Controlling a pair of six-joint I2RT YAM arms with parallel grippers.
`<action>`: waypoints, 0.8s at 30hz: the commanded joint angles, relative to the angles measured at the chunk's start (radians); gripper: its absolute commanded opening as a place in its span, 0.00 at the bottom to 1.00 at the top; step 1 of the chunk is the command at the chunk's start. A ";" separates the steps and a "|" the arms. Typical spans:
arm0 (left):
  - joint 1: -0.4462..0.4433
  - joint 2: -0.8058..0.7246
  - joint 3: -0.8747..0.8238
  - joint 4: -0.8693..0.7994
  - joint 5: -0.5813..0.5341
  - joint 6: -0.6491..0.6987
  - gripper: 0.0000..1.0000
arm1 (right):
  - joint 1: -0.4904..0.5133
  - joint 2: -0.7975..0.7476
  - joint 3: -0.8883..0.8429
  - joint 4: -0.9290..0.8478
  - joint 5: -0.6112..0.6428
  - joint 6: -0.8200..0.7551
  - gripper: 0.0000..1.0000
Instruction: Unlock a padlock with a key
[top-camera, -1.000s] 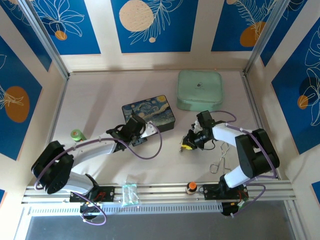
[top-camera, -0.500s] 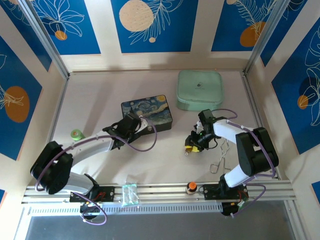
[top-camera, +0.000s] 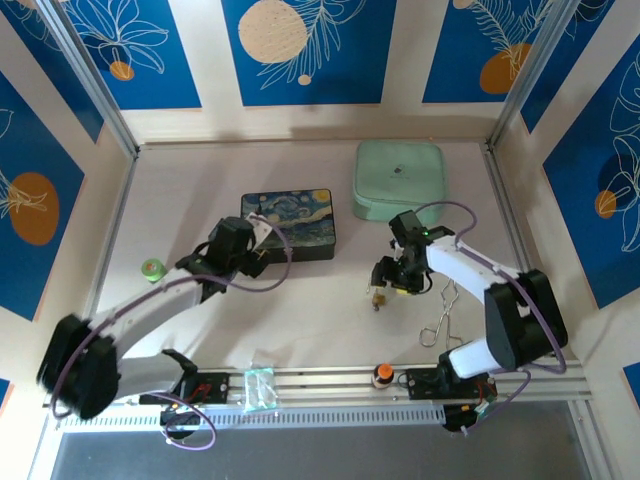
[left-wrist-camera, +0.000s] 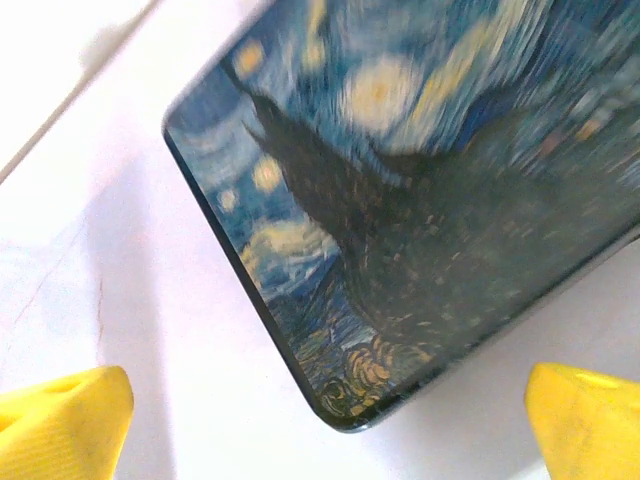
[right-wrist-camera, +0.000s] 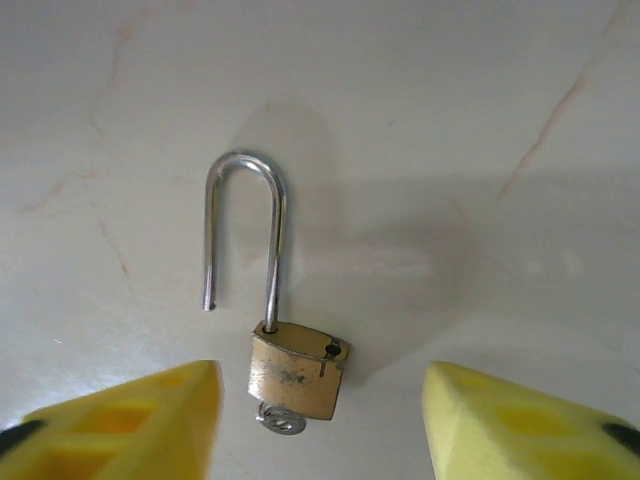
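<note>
step: padlock (right-wrist-camera: 293, 372) shackle free, key (right-wrist-camera: 280, 421) in, likely done | right tool (right-wrist-camera: 320, 405) wide, straddling it | left tool (left-wrist-camera: 325, 420) wide | next: lift clear

Right wrist view: we get a silvery sliver of the key (right-wrist-camera: 281, 421) poking out below the padlock (right-wrist-camera: 296, 375) body. The rest sits behind it, so we can't read how deep it's seated. Right gripper (right-wrist-camera: 316, 392) pads (right-wrist-camera: 140, 415) are cropped by the bottom edge.

Left wrist view: the starry-night box (left-wrist-camera: 430, 230) is slightly blurred, its painted detail still readable, and it runs off the top and right edges. Left gripper (left-wrist-camera: 325, 415) is cropped to two yellow corners at the bottom edge.

Top view: padlock and key are a speck by the right gripper, too small for us to tell the shackle state. The left jaws are lost under the wrist body and cable.
</note>
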 joint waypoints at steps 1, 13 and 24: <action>0.010 -0.169 -0.095 0.108 0.102 -0.114 0.99 | 0.005 -0.125 0.041 0.028 0.123 -0.030 0.79; 0.265 -0.152 -0.268 0.360 -0.242 -0.368 0.99 | -0.193 -0.250 -0.239 0.722 0.351 -0.328 0.95; 0.378 0.194 -0.327 0.850 -0.138 -0.143 0.99 | -0.302 -0.044 -0.372 1.282 0.213 -0.397 0.92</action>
